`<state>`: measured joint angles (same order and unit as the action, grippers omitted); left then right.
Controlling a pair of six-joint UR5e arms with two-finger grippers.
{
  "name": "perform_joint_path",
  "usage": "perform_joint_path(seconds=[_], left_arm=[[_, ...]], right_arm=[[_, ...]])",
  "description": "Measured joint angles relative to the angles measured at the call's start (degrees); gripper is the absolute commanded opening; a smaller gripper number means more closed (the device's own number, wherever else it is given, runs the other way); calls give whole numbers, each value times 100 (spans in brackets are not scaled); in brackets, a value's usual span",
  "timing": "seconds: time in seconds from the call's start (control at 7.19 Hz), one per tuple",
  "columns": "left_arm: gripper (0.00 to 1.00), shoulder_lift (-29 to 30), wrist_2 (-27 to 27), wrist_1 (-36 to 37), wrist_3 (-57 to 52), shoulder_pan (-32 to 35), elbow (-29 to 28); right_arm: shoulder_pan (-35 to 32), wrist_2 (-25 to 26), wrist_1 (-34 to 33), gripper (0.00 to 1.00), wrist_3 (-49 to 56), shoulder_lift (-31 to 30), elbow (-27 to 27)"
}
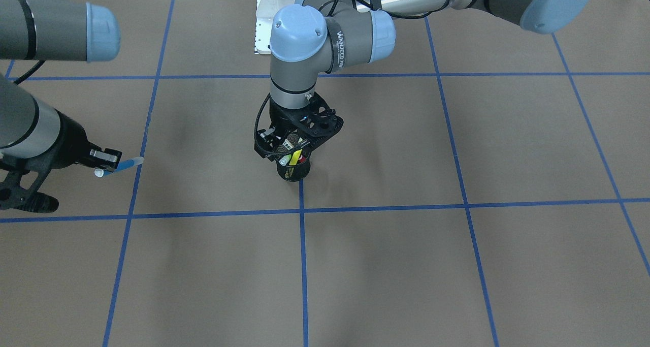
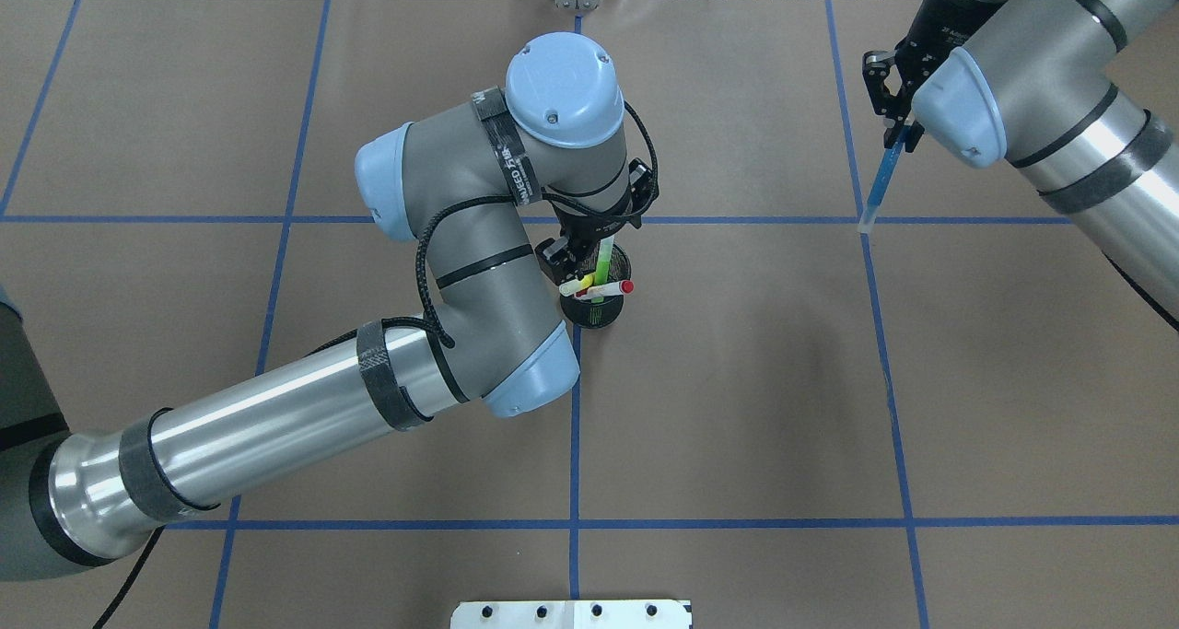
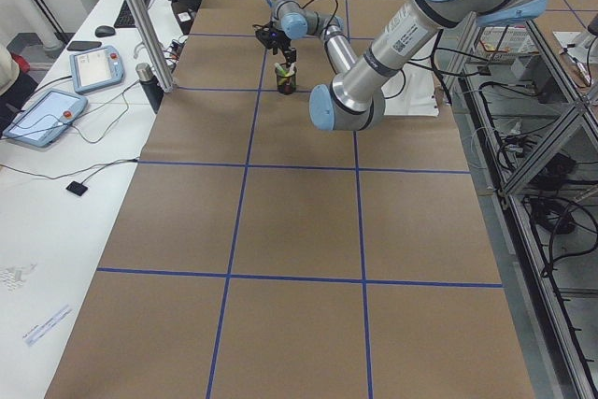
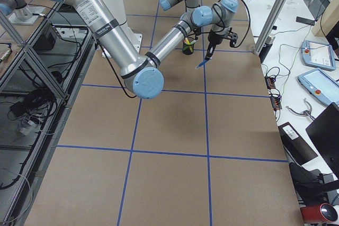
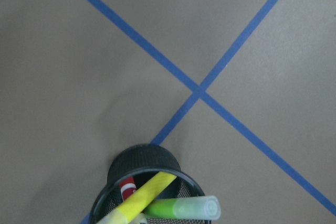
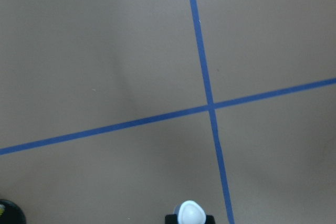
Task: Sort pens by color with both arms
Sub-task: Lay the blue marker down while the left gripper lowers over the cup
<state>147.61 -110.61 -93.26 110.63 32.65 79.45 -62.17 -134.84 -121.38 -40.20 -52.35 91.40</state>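
Front view: brown paper table gridded with blue tape lines, plenty of bare room toward the near edge. My left pincer hangs right over the black mesh cup and hides part of its rim. Only the yellow pen shows clearly, and I can't tell whether the jaws are parted or closed. My right pincer, at the view's left edge, is clenched on the blue pen; its arm is cut off by the frame. Overhead: the cup sits just beside a tape crossing mid-table. The green pen runs up under the left pincer, and the red-capped pen and the yellow pen lean crossed in the cup's mouth. The blue pen hangs tilted, well apart from the cup, tip over a tape line; touching paper or not, can't tell. The white base plate is cut by the bottom edge. Left side view: both pincers far and small; a white bench with tablets runs along the table. Right side view: the blue pen slants down near a tape line, open paper nearer the camera. Left wrist: no fingers in view, three pens in the cup, cut by the bottom edge. Right wrist: only the blue pen's white end shows, bare paper and a tape crossing ahead.
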Motion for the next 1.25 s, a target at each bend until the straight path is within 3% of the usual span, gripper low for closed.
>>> perform_joint_path(seconds=[0.42, 0.56, 0.97, 1.25], left_arm=[[78, 17, 28, 61, 61, -207, 1], [72, 10, 37, 94, 63, -283, 8], [58, -2, 42, 241, 64, -384, 148], [55, -41, 42, 362, 64, -390, 290]], right_arm=[[15, -523, -302, 25, 881, 591, -1665], [131, -686, -355, 26, 940, 774, -1956], [474, -707, -465, 26, 1218, 946, -2228], [596, -703, -597, 27, 1389, 956, -2309]])
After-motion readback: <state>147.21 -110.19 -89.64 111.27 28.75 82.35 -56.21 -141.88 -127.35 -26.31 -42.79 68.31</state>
